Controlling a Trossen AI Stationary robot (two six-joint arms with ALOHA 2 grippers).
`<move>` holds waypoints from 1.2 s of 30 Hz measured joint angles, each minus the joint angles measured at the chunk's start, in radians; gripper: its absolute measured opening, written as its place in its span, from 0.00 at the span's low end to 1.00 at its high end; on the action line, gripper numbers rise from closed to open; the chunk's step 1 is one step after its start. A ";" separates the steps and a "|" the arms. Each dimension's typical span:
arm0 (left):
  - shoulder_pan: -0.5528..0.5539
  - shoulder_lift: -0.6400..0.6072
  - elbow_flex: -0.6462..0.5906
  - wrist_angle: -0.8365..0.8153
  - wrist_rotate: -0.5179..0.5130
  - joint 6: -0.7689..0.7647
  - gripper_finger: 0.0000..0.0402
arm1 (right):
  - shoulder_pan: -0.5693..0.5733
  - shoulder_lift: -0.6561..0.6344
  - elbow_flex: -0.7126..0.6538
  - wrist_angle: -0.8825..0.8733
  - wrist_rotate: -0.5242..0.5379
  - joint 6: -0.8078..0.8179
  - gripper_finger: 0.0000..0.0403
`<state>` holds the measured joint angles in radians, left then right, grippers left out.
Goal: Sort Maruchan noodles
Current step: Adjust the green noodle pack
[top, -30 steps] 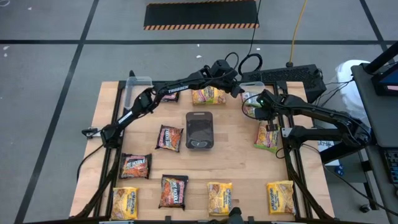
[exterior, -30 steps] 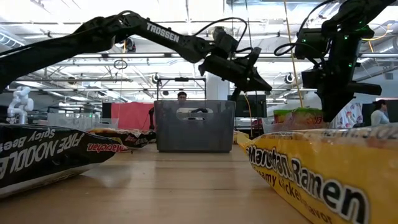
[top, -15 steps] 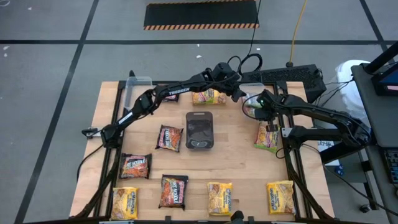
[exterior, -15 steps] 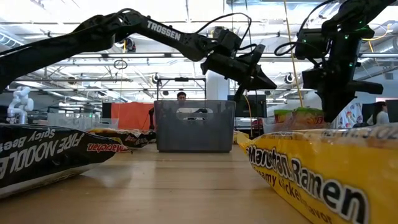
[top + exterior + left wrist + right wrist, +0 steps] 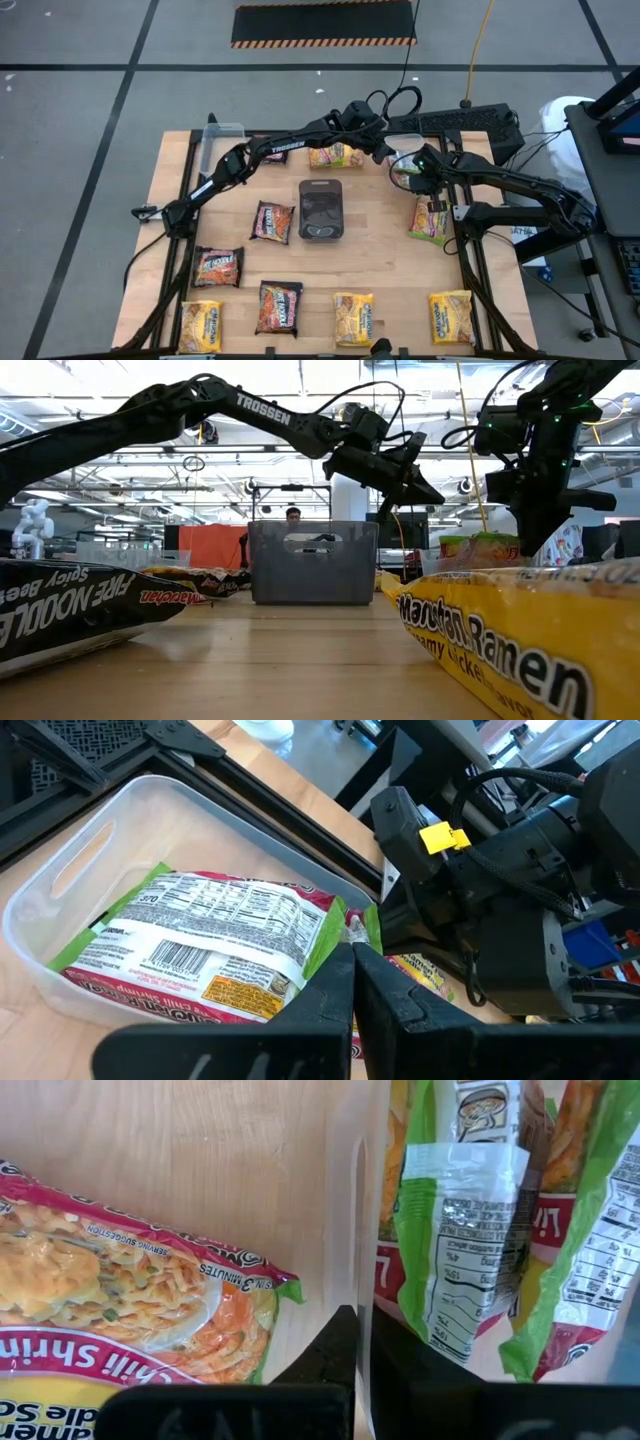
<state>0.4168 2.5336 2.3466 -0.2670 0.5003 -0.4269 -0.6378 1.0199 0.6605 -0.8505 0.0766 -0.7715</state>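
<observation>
A dark grey tray (image 5: 321,210) sits mid-table on the wooden table (image 5: 385,260). 1 clear plastic tub (image 5: 222,143) stands at the far left corner. A black mesh panel lies beyond the far edge.

A grey floor (image 5: 90,90) crossed by dark lines surrounds the wooden table (image 5: 390,270), with a hazard-striped mat (image 5: 322,22) beyond.

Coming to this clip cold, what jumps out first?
Ramen packets lie spread across the wooden table, with a dark grey tray at its centre. Both arms crowd the far right corner: the left tool and right tool, both shut, hover by a clear tub already holding green-edged packets.
</observation>
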 joint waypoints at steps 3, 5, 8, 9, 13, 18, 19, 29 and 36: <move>0.000 0.000 0.000 0.000 0.000 0.000 0.01 | 0.000 0.000 0.000 0.000 0.000 0.000 0.00; 0.000 0.000 0.000 0.000 0.000 0.000 0.01 | 0.000 0.000 0.000 0.000 0.000 0.000 0.00; 0.000 0.000 0.000 0.000 0.000 0.000 0.01 | 0.000 0.000 0.000 0.000 0.001 0.000 0.00; 0.000 0.000 0.000 0.000 0.000 0.000 0.01 | 0.000 0.000 0.000 0.000 0.004 0.000 0.00; 0.000 0.000 0.000 0.000 0.000 0.000 0.01 | 0.000 0.000 0.000 0.000 0.029 0.000 0.00; 0.000 0.000 0.000 0.000 -0.001 0.000 0.01 | 0.000 0.000 0.000 0.000 0.031 0.000 0.00; 0.000 0.000 0.000 0.000 -0.001 0.000 0.01 | 0.000 0.000 0.000 0.000 0.031 0.000 0.00; 0.000 0.000 0.000 -0.057 -0.002 0.002 0.01 | 0.000 0.000 0.000 0.000 0.028 -0.004 0.00; 0.000 0.000 0.000 -0.072 -0.002 0.023 0.01 | 0.000 0.000 0.000 0.001 0.028 -0.007 0.00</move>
<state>0.4164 2.5332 2.3466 -0.3389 0.4980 -0.4040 -0.6378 1.0199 0.6605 -0.8497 0.1042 -0.7785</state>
